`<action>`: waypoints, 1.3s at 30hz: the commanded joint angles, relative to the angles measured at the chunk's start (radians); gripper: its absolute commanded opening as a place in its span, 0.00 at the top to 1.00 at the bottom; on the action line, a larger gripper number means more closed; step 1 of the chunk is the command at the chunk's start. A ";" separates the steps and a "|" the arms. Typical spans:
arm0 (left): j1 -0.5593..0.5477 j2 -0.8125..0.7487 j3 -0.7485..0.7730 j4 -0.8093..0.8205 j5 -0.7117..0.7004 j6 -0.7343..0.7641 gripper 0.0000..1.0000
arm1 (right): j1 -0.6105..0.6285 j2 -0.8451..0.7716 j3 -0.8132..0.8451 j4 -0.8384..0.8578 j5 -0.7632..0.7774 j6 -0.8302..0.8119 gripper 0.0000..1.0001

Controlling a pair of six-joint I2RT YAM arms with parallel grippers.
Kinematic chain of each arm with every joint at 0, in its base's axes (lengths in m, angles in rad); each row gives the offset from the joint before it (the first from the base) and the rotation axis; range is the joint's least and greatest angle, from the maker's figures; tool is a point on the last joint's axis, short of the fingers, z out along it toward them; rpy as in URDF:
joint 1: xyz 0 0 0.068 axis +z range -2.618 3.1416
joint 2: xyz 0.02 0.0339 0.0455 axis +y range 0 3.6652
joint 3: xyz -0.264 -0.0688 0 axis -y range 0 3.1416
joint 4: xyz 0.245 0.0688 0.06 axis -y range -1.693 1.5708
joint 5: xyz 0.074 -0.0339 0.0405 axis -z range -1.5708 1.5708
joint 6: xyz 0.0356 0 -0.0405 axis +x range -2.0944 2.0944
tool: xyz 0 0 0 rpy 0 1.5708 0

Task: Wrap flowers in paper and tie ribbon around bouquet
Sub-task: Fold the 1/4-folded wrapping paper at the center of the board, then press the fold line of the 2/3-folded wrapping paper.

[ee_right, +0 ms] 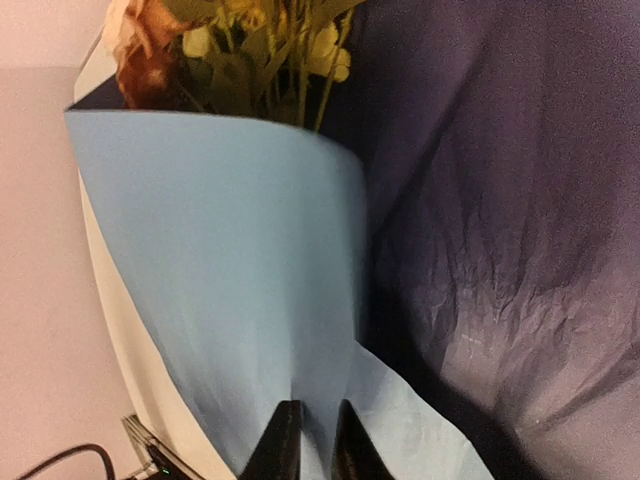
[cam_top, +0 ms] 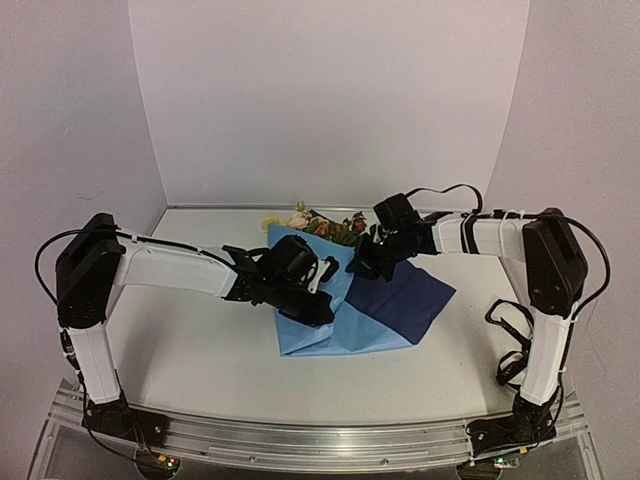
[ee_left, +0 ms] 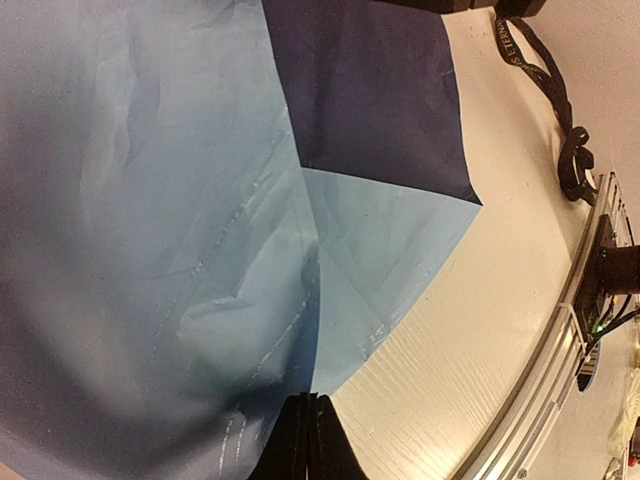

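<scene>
The light-blue paper (cam_top: 345, 325) lies mid-table, one flap folded over the flowers (cam_top: 325, 226), whose yellow, pink and orange blooms stick out at its far edge. Its dark blue reverse (cam_top: 408, 298) lies spread to the right. My left gripper (cam_top: 318, 304) rests on the folded flap; in the left wrist view it (ee_left: 310, 402) is shut, pinching the paper (ee_left: 150, 200) where a crease meets its tips. My right gripper (cam_top: 360, 268) is at the flap's right edge near the blooms. Its fingers (ee_right: 317, 420) stand nearly together with the curled light-blue paper (ee_right: 220, 250) between them, below the flowers (ee_right: 250, 50). The black lettered ribbon (ee_left: 535, 65) lies on the table to the right of the paper.
The table's metal front rail (ee_left: 560, 340) runs close in front of the paper's near corner. White walls (cam_top: 330, 100) close in the back and sides. Black cables (cam_top: 512, 335) hang beside the right arm's upright link.
</scene>
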 commanded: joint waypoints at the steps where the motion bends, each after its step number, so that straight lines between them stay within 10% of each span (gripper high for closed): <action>1: -0.004 -0.015 0.038 0.015 0.009 0.025 0.86 | -0.015 0.015 0.032 0.029 -0.012 -0.009 1.00; 8: -0.001 -0.121 -0.046 0.028 0.003 0.022 0.56 | -0.026 0.035 0.053 0.014 -0.054 -0.083 1.00; 18: 0.064 -0.206 -0.259 0.072 0.005 -0.039 0.90 | -0.026 0.041 0.071 -0.075 -0.063 -0.167 1.00; 39: 0.082 -0.085 -0.379 0.193 0.102 -0.094 0.98 | -0.026 0.039 0.032 -0.135 0.023 -0.270 1.00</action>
